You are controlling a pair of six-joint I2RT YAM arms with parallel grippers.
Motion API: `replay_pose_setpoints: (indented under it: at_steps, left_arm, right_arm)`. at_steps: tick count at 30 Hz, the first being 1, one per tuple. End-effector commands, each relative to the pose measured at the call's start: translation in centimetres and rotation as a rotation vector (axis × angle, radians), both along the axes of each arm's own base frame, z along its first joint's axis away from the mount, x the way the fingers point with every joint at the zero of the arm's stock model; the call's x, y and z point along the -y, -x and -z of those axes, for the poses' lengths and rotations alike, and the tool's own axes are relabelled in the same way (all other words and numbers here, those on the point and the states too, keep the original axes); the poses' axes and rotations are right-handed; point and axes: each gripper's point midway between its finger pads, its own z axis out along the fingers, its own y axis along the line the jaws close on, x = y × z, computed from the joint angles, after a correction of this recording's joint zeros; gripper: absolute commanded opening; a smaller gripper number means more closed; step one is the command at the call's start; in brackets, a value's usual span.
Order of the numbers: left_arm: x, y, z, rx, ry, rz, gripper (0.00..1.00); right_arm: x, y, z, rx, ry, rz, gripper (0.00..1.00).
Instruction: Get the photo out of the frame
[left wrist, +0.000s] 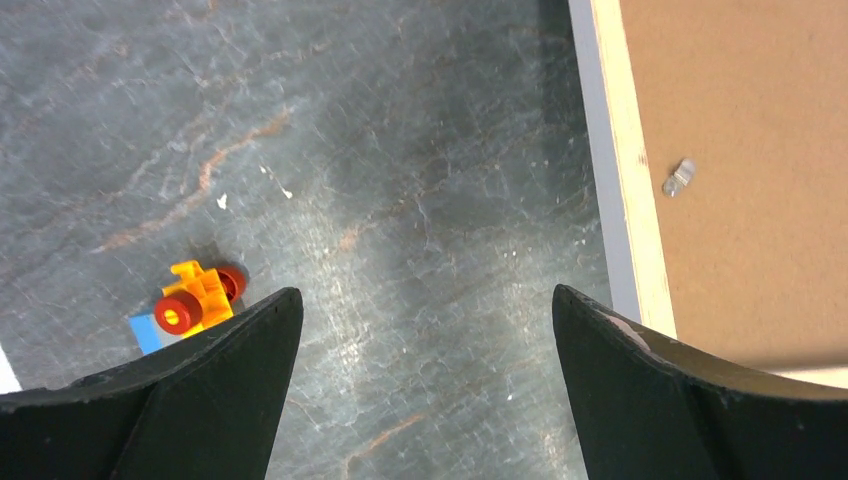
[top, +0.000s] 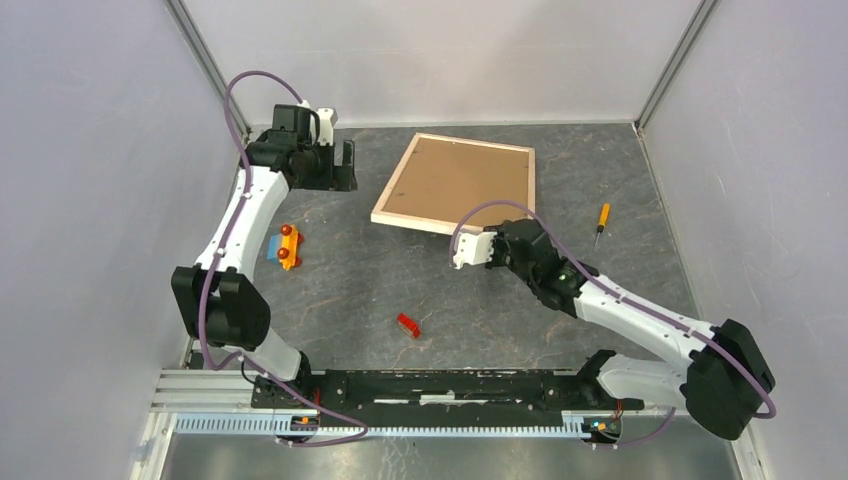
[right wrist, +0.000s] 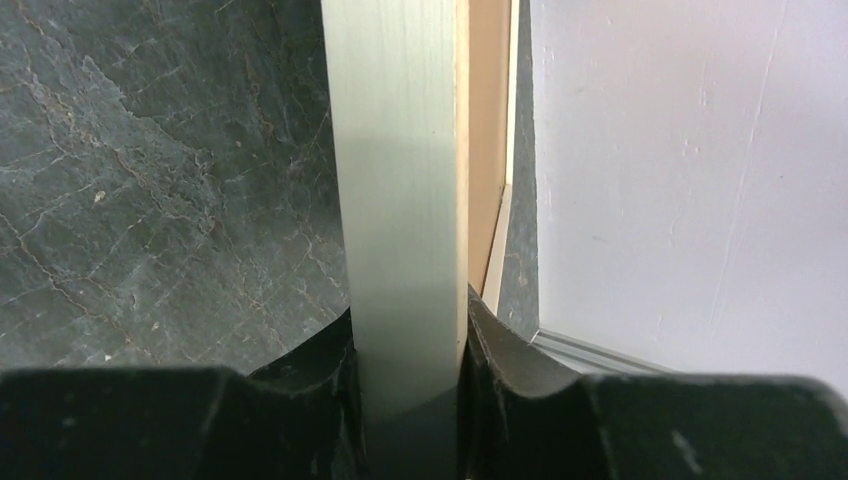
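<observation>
Early step: right fingers (right wrist: 300, 385) pinch the edge of the large pale-wood rectangular frame (top: 410, 221), left fingers (left wrist: 215, 385) spread wide; next likely means freeing the brown hardboard backing (top: 465, 175).

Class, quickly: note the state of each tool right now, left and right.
Left tool: open, holding nothing.
Right tool: closed on the edge of the frame.

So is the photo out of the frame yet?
Not yet. Done: the frame lies face down, with its brown back board showing. In hand: the right gripper is pinching the frame's near edge, and the left gripper hangs open by the frame's side. Left: the back board has to come off, then the photo, hidden for now, can come out.
</observation>
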Motion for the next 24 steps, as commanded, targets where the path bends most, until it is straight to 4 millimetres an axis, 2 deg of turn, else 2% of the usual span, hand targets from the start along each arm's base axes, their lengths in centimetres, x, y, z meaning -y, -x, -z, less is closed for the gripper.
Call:
replay_pose_setpoints:
  at_steps: [1, 5, 11, 16, 24]
  left_arm:
    - [0.7, 0.9, -0.3, 0.019, 0.036, 0.029, 1.0]
    - [0.8, 1.3, 1.0, 0.004, 0.038, 0.039, 1.0]
    - [1.2, 1.7, 3.0, -0.034, 0.057, 0.042, 1.0]
    - [1.7, 1.7, 4.6, -0.061, 0.089, 0.034, 1.0]
    - [1.9, 1.8, 5.9, -0.08, 0.094, 0.046, 1.0]
  right_arm:
    - [-0.5, 0.1, 2.7, -0.023, -0.12, 0.055, 0.04]
    - [-0.6, 1.0, 5.6, -0.093, -0.092, 0.042, 0.14]
    - [-1.1, 2.0, 8.4, -0.16, -0.077, 0.008, 0.22]
    - [-0.3, 2.9, 11.4, -0.208, -0.02, -0.005, 0.29]
    - [0.4, 5.1, 14.0, -0.286, 0.014, -0.049, 0.62]
